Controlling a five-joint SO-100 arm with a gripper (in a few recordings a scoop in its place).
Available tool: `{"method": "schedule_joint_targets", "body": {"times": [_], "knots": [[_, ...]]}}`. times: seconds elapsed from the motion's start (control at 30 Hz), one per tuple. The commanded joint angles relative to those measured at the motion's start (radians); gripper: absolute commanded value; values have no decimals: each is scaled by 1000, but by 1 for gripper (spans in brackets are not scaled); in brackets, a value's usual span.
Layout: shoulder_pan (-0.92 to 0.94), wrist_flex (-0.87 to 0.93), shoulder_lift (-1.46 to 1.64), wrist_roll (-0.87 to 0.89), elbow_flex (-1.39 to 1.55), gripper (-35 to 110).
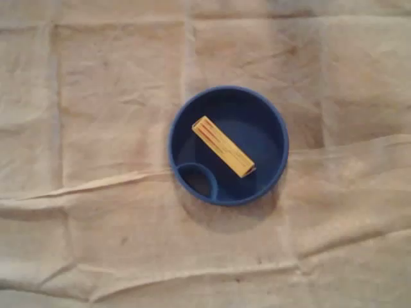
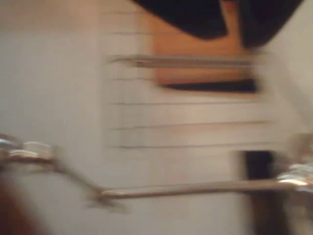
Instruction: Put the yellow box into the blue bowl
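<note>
In the overhead view the yellow box lies flat and diagonal inside the blue bowl, near the bowl's middle. A small round inner section sits at the bowl's lower left, and the box is outside it. The wrist view is heavily blurred. Two dark shapes at its top edge look like my gripper, with a narrow gap between them and nothing visible in it. That view faces a pale wall and metal rods, away from the table.
The bowl stands on a creased beige cloth that covers the whole table, with folds running across the lower half. A blurred metal rod and an orange-brown panel appear in the wrist view.
</note>
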Motion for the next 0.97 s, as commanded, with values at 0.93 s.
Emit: {"method": "schedule_joint_targets", "body": {"times": [0.93], "knots": [[-3,-2,647,-198,643,0]]}}
